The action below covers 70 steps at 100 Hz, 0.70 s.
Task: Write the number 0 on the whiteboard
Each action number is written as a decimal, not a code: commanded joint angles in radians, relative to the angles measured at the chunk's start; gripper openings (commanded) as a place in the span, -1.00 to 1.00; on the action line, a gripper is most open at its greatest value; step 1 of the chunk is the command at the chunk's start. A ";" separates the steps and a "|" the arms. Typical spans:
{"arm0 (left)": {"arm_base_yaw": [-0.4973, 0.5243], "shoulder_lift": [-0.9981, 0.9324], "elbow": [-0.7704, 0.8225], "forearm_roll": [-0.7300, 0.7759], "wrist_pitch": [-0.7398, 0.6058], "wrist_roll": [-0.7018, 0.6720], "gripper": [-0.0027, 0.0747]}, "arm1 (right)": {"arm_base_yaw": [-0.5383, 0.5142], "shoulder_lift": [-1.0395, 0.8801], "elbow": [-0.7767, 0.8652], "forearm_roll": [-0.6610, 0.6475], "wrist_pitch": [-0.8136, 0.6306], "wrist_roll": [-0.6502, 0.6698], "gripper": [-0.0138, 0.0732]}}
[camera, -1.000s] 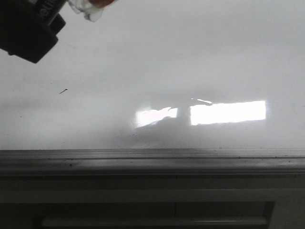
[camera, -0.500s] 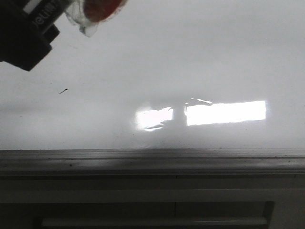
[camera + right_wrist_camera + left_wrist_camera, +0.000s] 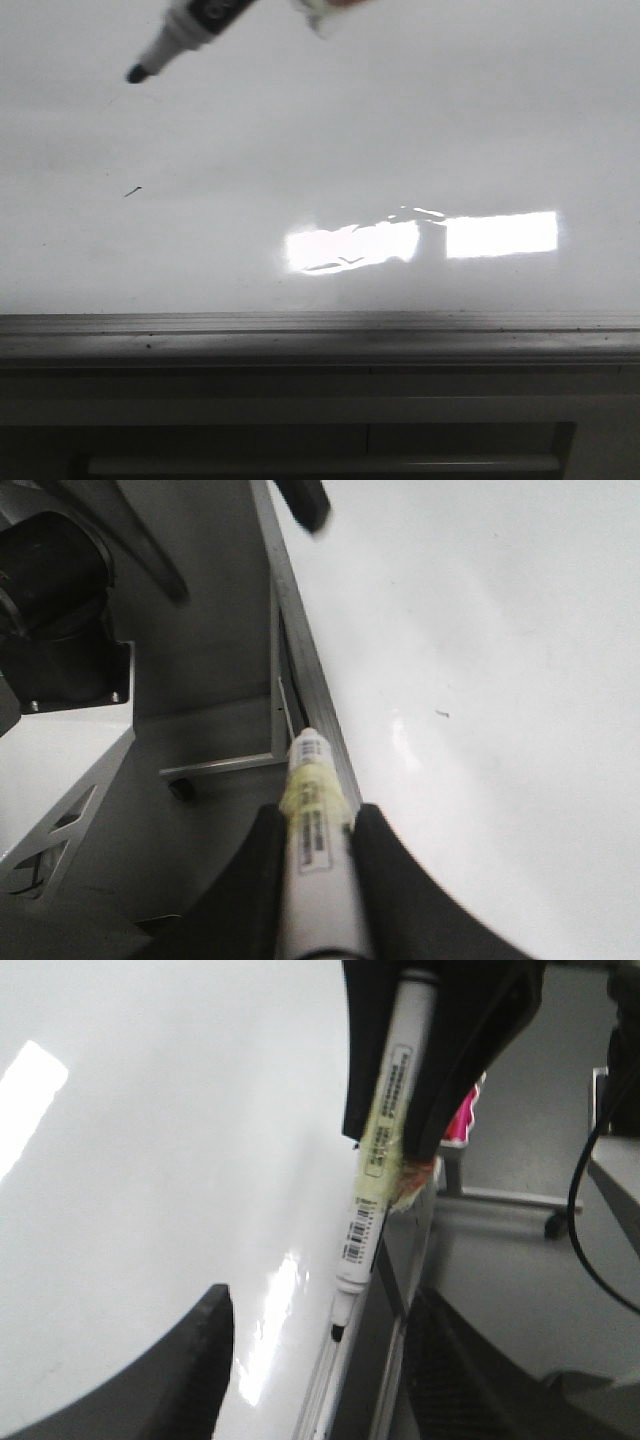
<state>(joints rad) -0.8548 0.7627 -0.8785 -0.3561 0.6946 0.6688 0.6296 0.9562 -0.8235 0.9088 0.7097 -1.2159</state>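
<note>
The whiteboard (image 3: 400, 120) fills the front view, with its grey edge rail (image 3: 320, 335) along the near side. No number 0 shows on it, only a tiny black dash (image 3: 132, 190). A white and black marker (image 3: 200, 18) enters at the top left, its bare black tip (image 3: 135, 73) pointing down-left over the board. My right gripper (image 3: 315, 815) is shut on the marker's barrel (image 3: 318, 860). In the left wrist view this gripper (image 3: 395, 1150) holds the marker (image 3: 365, 1220) tip-down near the rail. My left gripper (image 3: 318, 1305) is open and empty beside it.
A bright window reflection (image 3: 420, 240) lies on the board's lower middle. Below the rail is a grey frame with a dark slot (image 3: 320, 445). The right wrist view shows the dash (image 3: 442, 715), a grey stand and a dark arm base (image 3: 50, 590) off the board's edge.
The dark gripper body at the front view's top left has left the picture. The marker has shifted right and its bare tip now shows. The reflection's shadow has moved right.
</note>
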 commanded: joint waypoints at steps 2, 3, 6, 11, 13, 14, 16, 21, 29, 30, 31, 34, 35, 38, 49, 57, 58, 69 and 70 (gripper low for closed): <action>-0.004 -0.103 0.008 0.009 -0.143 -0.102 -0.14 | -0.049 -0.086 0.043 0.020 -0.033 0.033 -0.84; -0.004 -0.111 0.018 0.020 -0.150 -0.121 -0.16 | -0.052 -0.092 0.048 0.014 -0.035 0.036 -0.84; -0.004 -0.140 0.039 0.045 -0.186 -0.165 -0.25 | -0.063 -0.125 0.069 -0.002 -0.045 0.060 -0.84; -0.004 -0.192 0.082 0.104 -0.230 -0.263 -0.39 | -0.083 -0.171 0.100 -0.043 -0.068 0.110 -0.82; -0.004 -0.213 0.102 0.132 -0.247 -0.310 -0.46 | -0.088 -0.190 0.110 -0.065 -0.080 0.135 -0.82; -0.004 -0.226 0.108 0.142 -0.252 -0.325 -0.48 | -0.092 -0.196 0.116 -0.080 -0.083 0.142 -0.81; -0.004 -0.246 0.129 0.173 -0.265 -0.371 -0.55 | -0.098 -0.213 0.123 -0.096 -0.094 0.167 -0.81; -0.004 -0.288 0.178 0.244 -0.289 -0.468 -0.71 | -0.108 -0.246 0.127 -0.173 -0.117 0.226 -0.81; -0.004 -0.340 0.262 0.371 -0.328 -0.620 -0.96 | -0.115 -0.270 0.123 -0.277 -0.173 0.323 -0.81; -0.004 -0.347 0.268 0.382 -0.332 -0.632 -0.98 | -0.115 -0.272 0.120 -0.284 -0.179 0.329 -0.81; -0.004 -0.351 0.281 0.402 -0.336 -0.656 -0.98 | -0.115 -0.272 0.121 -0.298 -0.185 0.334 -0.81; -0.004 -0.363 0.304 0.439 -0.358 -0.703 -0.98 | -0.115 -0.272 0.117 -0.321 -0.208 0.348 -0.81; -0.004 -0.368 0.310 0.448 -0.362 -0.715 -0.98 | -0.117 -0.272 0.114 -0.332 -0.212 0.348 -0.81; -0.004 -0.375 0.335 0.485 -0.378 -0.771 -0.98 | -0.117 -0.267 0.108 -0.347 -0.228 0.351 -0.81; -0.004 -0.381 0.377 0.544 -0.402 -0.877 -0.98 | -0.117 -0.218 0.074 -0.371 -0.255 0.351 -0.81; -0.004 -0.381 0.387 0.546 -0.402 -0.893 -0.98 | -0.117 -0.168 0.043 -0.390 -0.262 0.351 -0.81; -0.004 -0.381 0.387 0.546 -0.402 -0.893 -0.98 | -0.117 -0.159 0.037 -0.393 -0.262 0.351 -0.81; -0.004 -0.381 0.387 0.546 -0.421 -0.893 -0.98 | -0.117 -0.096 -0.014 -0.414 -0.264 0.351 -0.81; -0.004 -0.381 0.387 0.546 -0.423 -0.893 -0.98 | -0.117 -0.093 -0.021 -0.414 -0.264 0.351 -0.81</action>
<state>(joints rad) -0.8548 0.3764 -0.4643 0.1787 0.3780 -0.2030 0.5204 0.8274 -0.7757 0.4969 0.5171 -0.8677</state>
